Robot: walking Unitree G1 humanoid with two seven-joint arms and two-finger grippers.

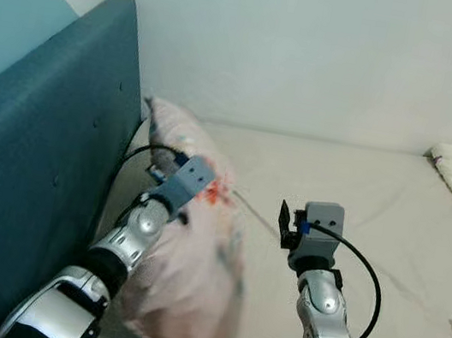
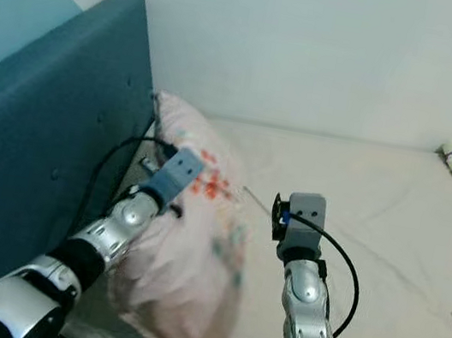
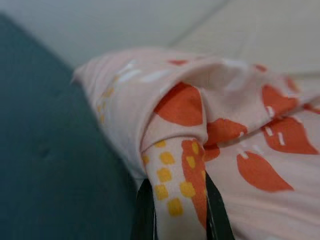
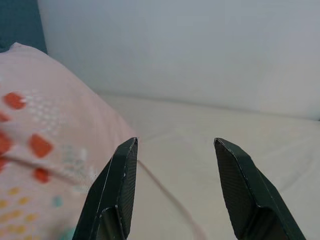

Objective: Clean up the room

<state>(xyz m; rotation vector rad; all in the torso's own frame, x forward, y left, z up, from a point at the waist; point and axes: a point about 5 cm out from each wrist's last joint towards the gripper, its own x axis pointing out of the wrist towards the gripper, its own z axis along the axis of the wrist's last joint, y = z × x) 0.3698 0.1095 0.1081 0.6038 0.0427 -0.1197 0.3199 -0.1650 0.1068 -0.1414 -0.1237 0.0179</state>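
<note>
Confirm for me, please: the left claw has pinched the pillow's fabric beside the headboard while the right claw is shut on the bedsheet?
Not quite. The right claw is open and holds nothing, hovering above the bedsheet, as the right wrist view shows. The left claw does pinch the pillow beside the headboard.

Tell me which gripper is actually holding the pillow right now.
The left gripper: its fingers are pinched on a fold of the pink patterned pillow beside the teal headboard. The right gripper hangs open above the mattress.
</note>
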